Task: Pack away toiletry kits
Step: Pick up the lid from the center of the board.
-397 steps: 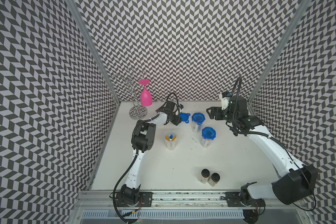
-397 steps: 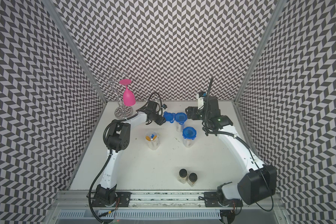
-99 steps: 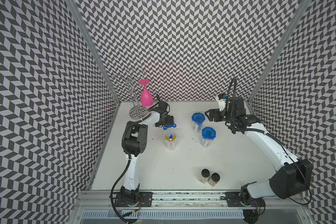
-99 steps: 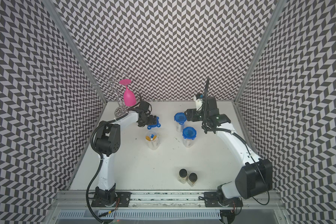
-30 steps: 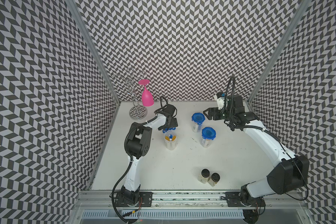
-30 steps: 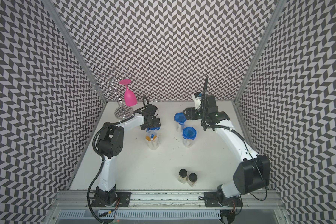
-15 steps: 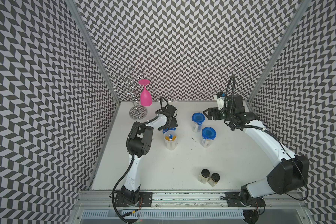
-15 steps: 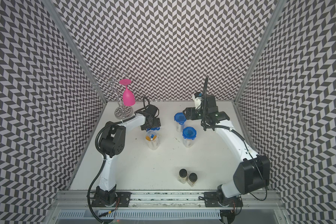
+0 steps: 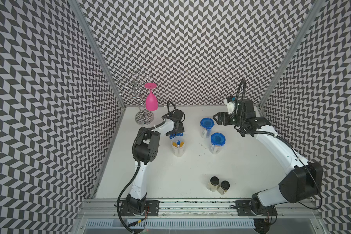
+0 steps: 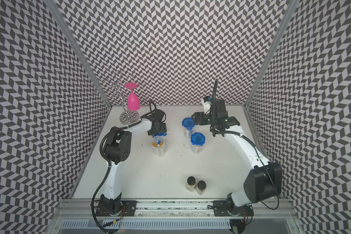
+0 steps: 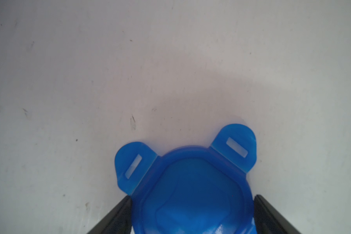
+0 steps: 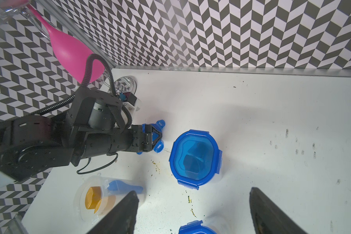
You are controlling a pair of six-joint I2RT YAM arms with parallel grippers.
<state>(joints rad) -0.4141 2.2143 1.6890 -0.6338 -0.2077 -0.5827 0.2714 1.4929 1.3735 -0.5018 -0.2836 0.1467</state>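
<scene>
My left hand [image 11: 192, 197] is clamped on the loose blue lid [image 11: 190, 182]. In the left wrist view both black fingers [image 11: 118, 214] press its opposite edges. Two slotted tabs stick out past the fingertips. Can't tell if the lid is clear of the desk [image 9: 170, 182] or resting on it.

In both top views the lid shows as a blue sliver right under that hand's tip. The open tub [image 9: 178, 151] stands upright just past the tip, close but apart, as the right wrist view shows. No lid on it. Inside I see a gold cap [image 12: 92, 199] and a blue toothbrush [image 12: 124, 187], both below the rim.

My right hand [image 9: 216, 119] is spread wide, with nothing between the fingers. The first lidded tub [image 9: 206, 124] is just ahead of its fingertips and not touching them. Its blue lid is on, tabs down as far as I can see. The second lidded tub [image 9: 217, 139] stands near the first, beside my right forearm and apart from the hand, also closed.

Both lidded tubs lie between my two hands, nearer the right one.

The pink glass [image 9: 151, 101] hangs upside down on the wire rack [image 9: 143, 117], behind my left hand. Two black-capped jars [image 9: 218, 185] stand just beside each other, well apart from both hands.
</scene>
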